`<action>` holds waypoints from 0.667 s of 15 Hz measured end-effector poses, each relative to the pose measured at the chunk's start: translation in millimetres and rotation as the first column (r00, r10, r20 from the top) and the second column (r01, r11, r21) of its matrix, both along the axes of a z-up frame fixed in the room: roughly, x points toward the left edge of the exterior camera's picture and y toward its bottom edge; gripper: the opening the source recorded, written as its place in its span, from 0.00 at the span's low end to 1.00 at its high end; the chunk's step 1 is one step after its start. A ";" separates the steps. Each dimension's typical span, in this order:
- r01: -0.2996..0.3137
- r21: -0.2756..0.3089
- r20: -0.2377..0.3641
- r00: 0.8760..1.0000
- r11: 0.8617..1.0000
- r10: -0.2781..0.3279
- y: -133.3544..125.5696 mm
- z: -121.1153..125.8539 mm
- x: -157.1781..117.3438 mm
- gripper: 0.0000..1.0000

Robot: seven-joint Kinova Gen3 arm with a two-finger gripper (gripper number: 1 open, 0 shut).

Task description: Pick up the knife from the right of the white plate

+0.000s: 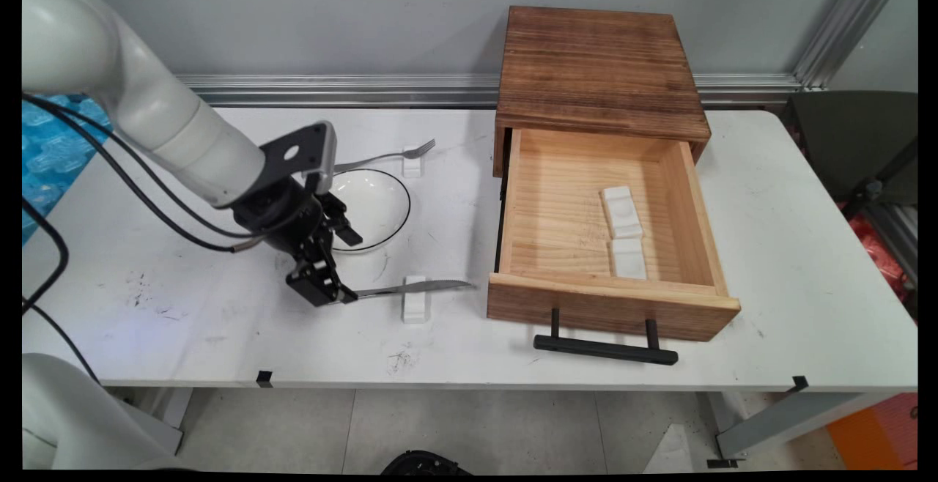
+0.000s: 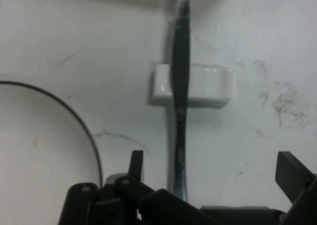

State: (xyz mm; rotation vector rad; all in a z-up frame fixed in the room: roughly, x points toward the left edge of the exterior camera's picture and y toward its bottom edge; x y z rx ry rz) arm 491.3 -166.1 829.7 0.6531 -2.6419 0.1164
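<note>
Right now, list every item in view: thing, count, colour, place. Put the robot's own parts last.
knife: 1, silver, near side of the table, lying across a white rest, handle end between the gripper's open fingers
fork: 1, silver, far side of the plate, lying on another white rest
cutlery rests on table: 2, white, one under the knife, one under the fork
plate: 1, white with a dark rim, between fork and knife
wooden drawer box: 1, dark brown, far side of the table
drawer: 1, light wood with a black handle, pulled open
rests in drawer: 2, white, end to end on its floor
table: 1, white, scuffed
gripper: 1, black, at the knife's handle
arm: 1, white, upper left
</note>
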 end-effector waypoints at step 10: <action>0.006 -0.017 -0.021 1.000 1.000 -0.007 9.3 -29.4 -10.0 1.00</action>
